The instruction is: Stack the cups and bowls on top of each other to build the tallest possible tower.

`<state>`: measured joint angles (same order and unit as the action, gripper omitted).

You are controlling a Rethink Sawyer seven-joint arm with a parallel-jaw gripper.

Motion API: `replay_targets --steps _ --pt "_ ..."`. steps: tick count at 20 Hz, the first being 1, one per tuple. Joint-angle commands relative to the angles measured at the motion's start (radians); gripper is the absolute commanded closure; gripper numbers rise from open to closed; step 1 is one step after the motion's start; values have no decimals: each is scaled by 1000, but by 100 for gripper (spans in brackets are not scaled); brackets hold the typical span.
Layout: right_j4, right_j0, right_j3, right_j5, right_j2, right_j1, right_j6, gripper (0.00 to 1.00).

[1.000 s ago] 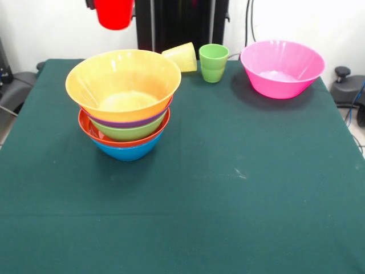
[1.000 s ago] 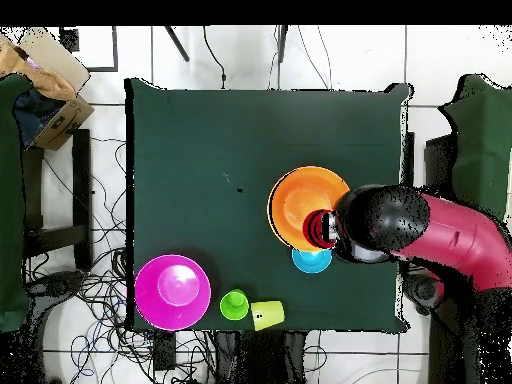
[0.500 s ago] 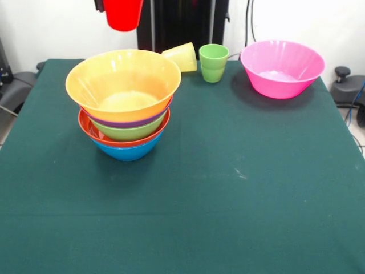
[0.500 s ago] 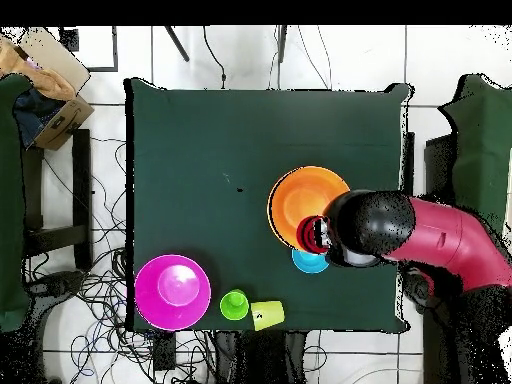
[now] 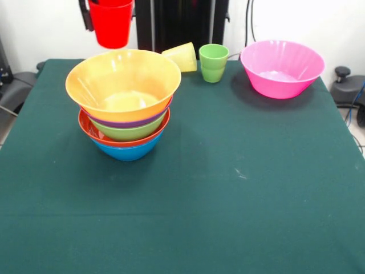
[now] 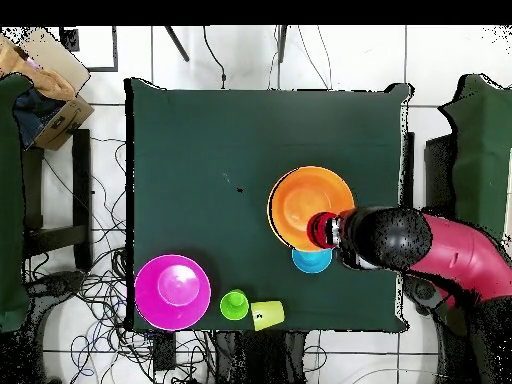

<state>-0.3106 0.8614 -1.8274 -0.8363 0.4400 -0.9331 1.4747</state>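
the tower of bowls stands on the green bench. its top bowl is the big yellow-orange bowl. under it the rims of a purple bowl, a green bowl, a red-orange bowl and a blue bowl show, one inside the other.

the red cup hangs in the air above the back rim of the tower, upright and not touching it. from above, the red cup sits over the edge of the tower's top bowl, at the tip of the red and black arm. the gripper is clamped on the red cup; a dark part of it shows beside the cup's rim.

the tower's blue bowl shows from above, just past the top bowl's rim and partly under the arm.

behind the tower, the yellow cup lies tipped on its side. the light green cup stands upright just beside the yellow cup. the big pink bowl stands well apart from the tower, past the green cup, and is not stacked.
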Motion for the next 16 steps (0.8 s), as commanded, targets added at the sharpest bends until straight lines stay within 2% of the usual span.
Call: replay_targets --steps 1,7,12,16 --pt "-131 46 -109 125 133 97 -266 100" --pt "-184 77 -118 129 175 102 -246 100" --pt "-264 96 -137 215 192 148 -202 100" --pt "-298 98 -146 235 205 163 -170 100"
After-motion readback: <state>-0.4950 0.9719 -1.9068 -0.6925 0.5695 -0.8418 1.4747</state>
